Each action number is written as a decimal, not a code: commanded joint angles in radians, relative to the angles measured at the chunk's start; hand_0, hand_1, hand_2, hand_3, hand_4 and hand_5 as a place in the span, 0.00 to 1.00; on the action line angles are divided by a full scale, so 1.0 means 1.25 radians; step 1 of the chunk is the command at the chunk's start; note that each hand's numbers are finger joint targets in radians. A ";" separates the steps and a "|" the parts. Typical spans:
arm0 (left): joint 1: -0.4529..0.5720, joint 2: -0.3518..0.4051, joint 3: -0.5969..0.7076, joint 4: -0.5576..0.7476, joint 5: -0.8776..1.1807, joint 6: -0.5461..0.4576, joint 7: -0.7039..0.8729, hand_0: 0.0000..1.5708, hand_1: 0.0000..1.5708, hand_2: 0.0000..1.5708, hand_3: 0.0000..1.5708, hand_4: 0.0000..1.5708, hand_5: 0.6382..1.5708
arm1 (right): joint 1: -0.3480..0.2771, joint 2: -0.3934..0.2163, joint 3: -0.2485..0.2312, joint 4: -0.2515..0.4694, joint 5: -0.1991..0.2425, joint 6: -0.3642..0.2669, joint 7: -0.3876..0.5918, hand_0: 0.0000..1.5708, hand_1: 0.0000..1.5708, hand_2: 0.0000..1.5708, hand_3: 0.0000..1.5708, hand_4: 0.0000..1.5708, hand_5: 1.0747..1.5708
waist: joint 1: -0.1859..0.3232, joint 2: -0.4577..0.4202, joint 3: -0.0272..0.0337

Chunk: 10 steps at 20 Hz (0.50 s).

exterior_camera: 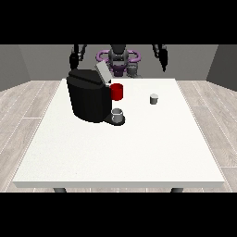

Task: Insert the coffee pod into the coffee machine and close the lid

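Left of frame centre on the table [139, 152]: coffee machine [88, 99], lid [102, 72] raised. Coffee pod [154, 98] sits right of centre. My hands, upper left [73, 60] and upper right [164, 60], hang raised; finger state indiscernible.

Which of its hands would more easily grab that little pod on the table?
Probably its left hand, at the view's right: the coffee pod lies on that side, and the coffee machine stands below the other hand.
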 commanded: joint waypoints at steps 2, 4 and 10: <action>0.038 0.014 0.014 0.030 0.018 -0.045 -0.086 0.00 0.00 0.00 0.00 0.17 1.00 | 0.018 0.016 0.007 0.017 -0.009 0.009 -0.004 0.00 0.00 0.00 0.00 0.08 1.00 | 0.009 -0.003 -0.0252; 0.066 -0.023 -0.032 -0.042 0.037 -0.059 -0.035 0.00 0.00 0.00 0.00 0.17 1.00 | 0.043 0.002 -0.011 0.037 -0.012 0.014 0.002 0.00 0.00 0.00 0.00 0.08 1.00 | 0.022 -0.051 -0.0248; 0.044 0.048 -0.001 -0.016 0.023 -0.113 -0.106 0.00 0.00 0.00 0.00 0.20 1.00 | 0.020 0.065 -0.074 0.042 -0.027 -0.079 -0.125 0.00 0.00 0.00 0.00 0.06 1.00 | 0.000 -0.030 -0.0245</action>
